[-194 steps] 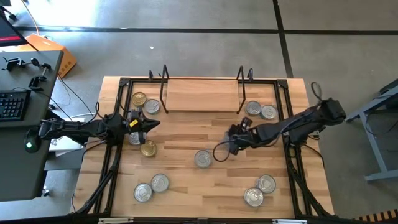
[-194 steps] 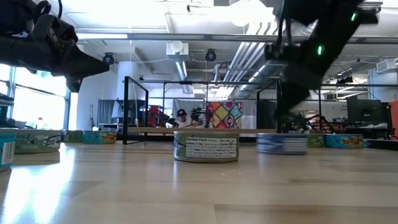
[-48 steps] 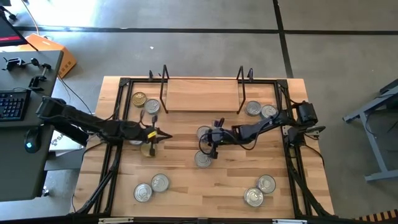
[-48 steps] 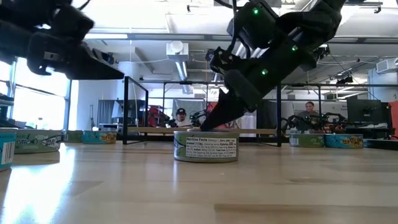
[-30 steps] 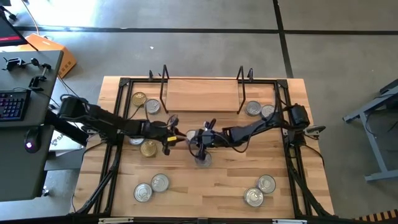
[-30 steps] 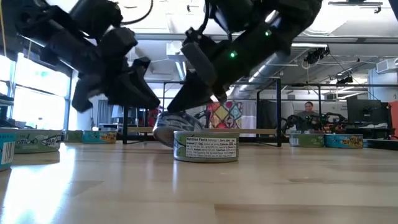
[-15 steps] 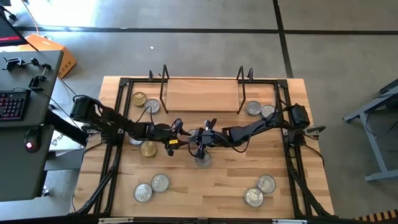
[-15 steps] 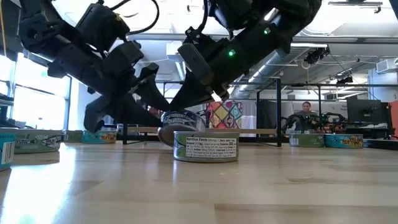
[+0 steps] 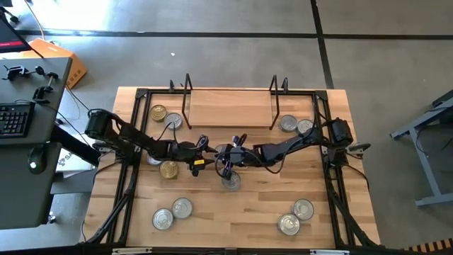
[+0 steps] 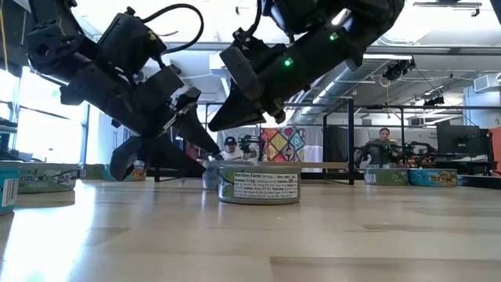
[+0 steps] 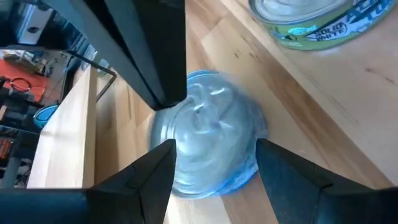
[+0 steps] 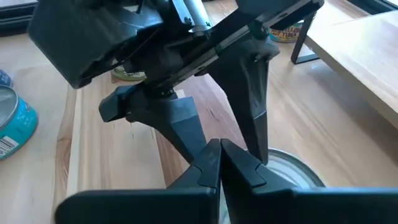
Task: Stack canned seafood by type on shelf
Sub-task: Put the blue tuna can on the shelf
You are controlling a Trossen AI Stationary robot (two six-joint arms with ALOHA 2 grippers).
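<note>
Since a second ago my left gripper point(image 11: 211, 168) slides in and spreads around the blue tin point(image 11: 208, 140) lying flat mid-table beside the green-label tin point(image 9: 231, 181); my right gripper point(image 9: 228, 157), pressed together, hovers just above; the shelf point(image 9: 230, 106) lies beyond.

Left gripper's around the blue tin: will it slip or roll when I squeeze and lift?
The blue tin looks rigid, so should take a squeeze. Its smooth round wall may slip between the left gripper's open fingers. Short and wide, it likely slides rather than tips.
</note>
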